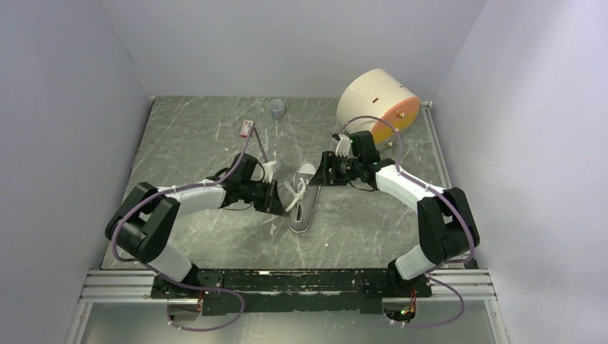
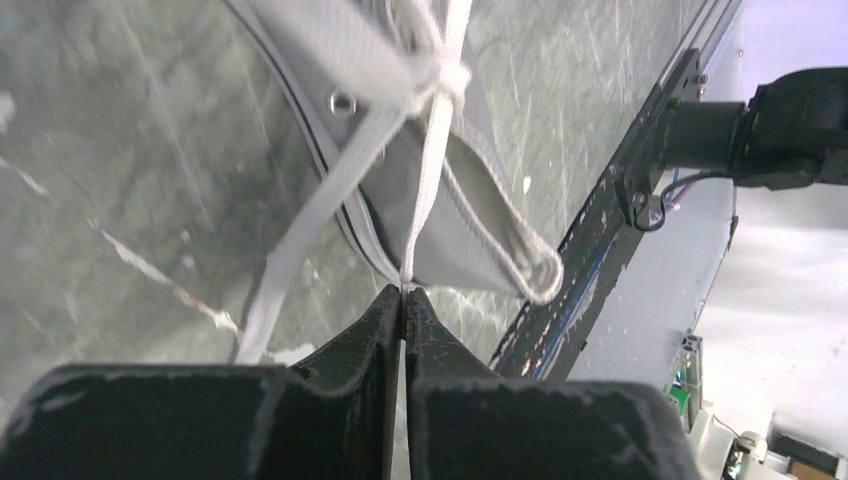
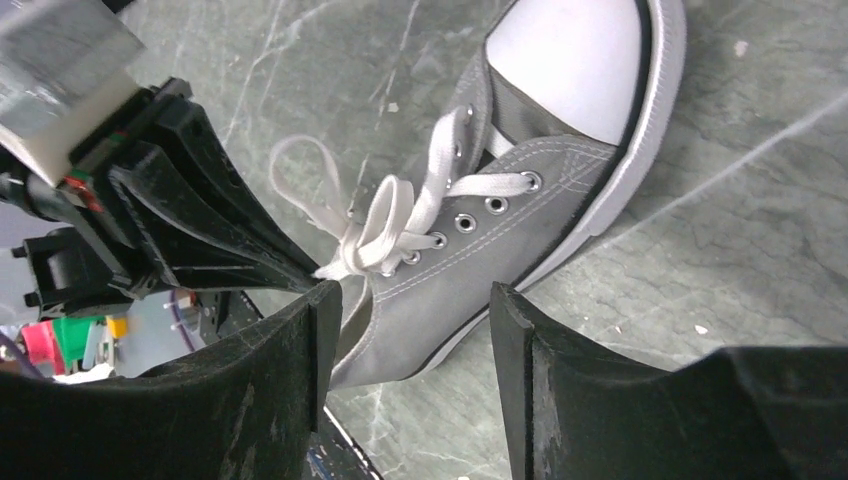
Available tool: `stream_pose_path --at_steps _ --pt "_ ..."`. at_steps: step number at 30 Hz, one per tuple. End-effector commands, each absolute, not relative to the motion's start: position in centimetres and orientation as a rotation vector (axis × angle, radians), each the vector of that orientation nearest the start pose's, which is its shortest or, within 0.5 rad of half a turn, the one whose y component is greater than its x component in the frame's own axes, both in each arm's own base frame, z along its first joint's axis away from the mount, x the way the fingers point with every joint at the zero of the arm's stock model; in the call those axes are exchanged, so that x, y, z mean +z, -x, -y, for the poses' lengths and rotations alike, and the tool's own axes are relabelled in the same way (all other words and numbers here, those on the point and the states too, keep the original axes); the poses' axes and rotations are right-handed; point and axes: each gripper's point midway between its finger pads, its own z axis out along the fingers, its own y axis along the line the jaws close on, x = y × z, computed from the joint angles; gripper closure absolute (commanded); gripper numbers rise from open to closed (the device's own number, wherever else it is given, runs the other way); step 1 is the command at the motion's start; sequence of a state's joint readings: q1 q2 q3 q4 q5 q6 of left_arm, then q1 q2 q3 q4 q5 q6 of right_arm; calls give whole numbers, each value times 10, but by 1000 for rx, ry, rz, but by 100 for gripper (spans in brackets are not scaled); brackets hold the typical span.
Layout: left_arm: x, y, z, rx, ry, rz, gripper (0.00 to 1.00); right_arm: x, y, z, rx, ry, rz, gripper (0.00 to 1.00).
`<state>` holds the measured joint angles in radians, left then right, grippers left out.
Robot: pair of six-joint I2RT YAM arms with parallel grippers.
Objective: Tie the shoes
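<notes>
The shoe (image 1: pixel 304 195) is a grey canvas sneaker with a white toe cap (image 3: pixel 570 60), lying mid-table with its toe pointing away from the arms. Its white laces (image 3: pixel 385 232) are crossed in a loose knot over the eyelets. My left gripper (image 2: pixel 403 292) is shut on one strand of lace (image 2: pixel 428 190), which runs taut up to the knot. In the top view the left gripper (image 1: pixel 276 195) is at the shoe's left side. My right gripper (image 3: pixel 412 296) hovers open over the shoe's side with nothing between its fingers. From above, the right gripper (image 1: pixel 324 170) is beside the toe.
A large beige and orange round object (image 1: pixel 376 100) stands at the back right. A small grey cup (image 1: pixel 277 107) and a small white and red item (image 1: pixel 247 127) sit near the back. A metal rail (image 1: pixel 287 283) runs along the near edge.
</notes>
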<state>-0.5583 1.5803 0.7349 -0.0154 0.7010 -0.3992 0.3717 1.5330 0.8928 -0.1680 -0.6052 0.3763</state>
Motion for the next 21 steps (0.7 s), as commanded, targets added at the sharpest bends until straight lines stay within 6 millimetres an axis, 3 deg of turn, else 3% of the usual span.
stream_pose_path --at_steps 1,7,12,16,21 --pt "62 -189 272 -1304 -544 -2532 92 111 -294 -247 1182 380 -2363 40" --pt "61 -176 263 -1294 -514 -2545 91 115 -300 -256 1243 404 -2326 35" --pt "61 -169 260 -1304 -499 -2548 91 115 -298 -267 1325 439 -2324 39" --pt "59 -168 259 -1303 -508 -2555 91 125 -292 -277 1419 549 -2164 43" --pt "57 -165 256 -1290 -507 -2563 91 139 -294 -273 1321 659 -1954 44"
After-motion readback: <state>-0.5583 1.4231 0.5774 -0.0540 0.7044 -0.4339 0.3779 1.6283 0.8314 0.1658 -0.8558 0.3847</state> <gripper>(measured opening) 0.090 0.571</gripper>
